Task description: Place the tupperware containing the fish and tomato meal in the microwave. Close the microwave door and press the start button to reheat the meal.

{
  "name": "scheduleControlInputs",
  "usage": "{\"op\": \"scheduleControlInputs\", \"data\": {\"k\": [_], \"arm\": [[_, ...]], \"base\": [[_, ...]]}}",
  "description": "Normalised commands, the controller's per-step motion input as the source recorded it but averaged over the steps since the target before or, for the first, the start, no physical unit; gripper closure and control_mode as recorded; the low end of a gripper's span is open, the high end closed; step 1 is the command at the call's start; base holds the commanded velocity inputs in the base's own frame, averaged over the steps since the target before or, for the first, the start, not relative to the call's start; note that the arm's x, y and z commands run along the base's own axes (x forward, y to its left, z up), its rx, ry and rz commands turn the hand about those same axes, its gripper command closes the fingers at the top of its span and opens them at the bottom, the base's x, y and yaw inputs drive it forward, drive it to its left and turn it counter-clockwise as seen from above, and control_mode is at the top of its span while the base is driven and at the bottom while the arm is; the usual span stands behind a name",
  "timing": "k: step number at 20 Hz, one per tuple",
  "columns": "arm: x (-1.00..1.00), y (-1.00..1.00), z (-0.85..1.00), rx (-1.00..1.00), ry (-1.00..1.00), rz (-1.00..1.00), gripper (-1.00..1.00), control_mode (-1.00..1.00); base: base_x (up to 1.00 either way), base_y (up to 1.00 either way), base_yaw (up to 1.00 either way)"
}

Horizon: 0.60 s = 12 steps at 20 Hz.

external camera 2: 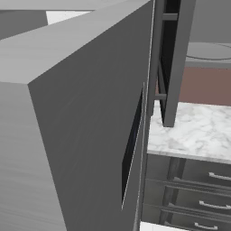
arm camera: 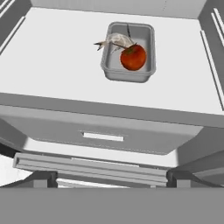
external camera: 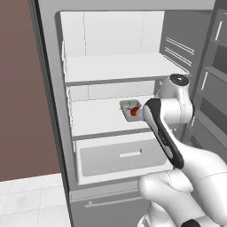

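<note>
Pincer [arm camera: 111, 178] spread wide, grasping nothing, fingertips low at six o'clock; the tupperware [arm camera: 128, 52] sits at twelve on the fridge shelf [arm camera: 52, 65], tomato [arm camera: 133, 57] and fish [arm camera: 117, 40] inside.

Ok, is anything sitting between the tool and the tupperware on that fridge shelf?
No. In the hand view only bare white shelf and its front edge lie between the open tool and the tupperware; the drawer sits below.

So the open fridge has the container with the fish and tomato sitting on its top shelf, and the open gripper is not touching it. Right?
Not quite: the container with the tomato and fish sits on the lower shelf, above the drawer, as the left base view shows. The rest holds: the gripper is open and apart from it.
</note>
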Motion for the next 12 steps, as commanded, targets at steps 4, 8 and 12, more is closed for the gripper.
{"op": "scheduleControlInputs", "data": {"k": [4, 8, 12], "arm": [[0.03, 0.00, -0.08, 0.01, -0.04, -0.06, -1.00, -1.00], [0.06, 0.00, 0.00, 0.05, 0.00, -0.11, -1.00, -1.00], [0.10, 0.00, 0.00, 0.11, 0.00, -0.16, -1.00, -1.00]], "base": [[0.00, 0.00, 0.00], [0.00, 0.00, 0.00], [0.00, 0.00, 0.00]]}}
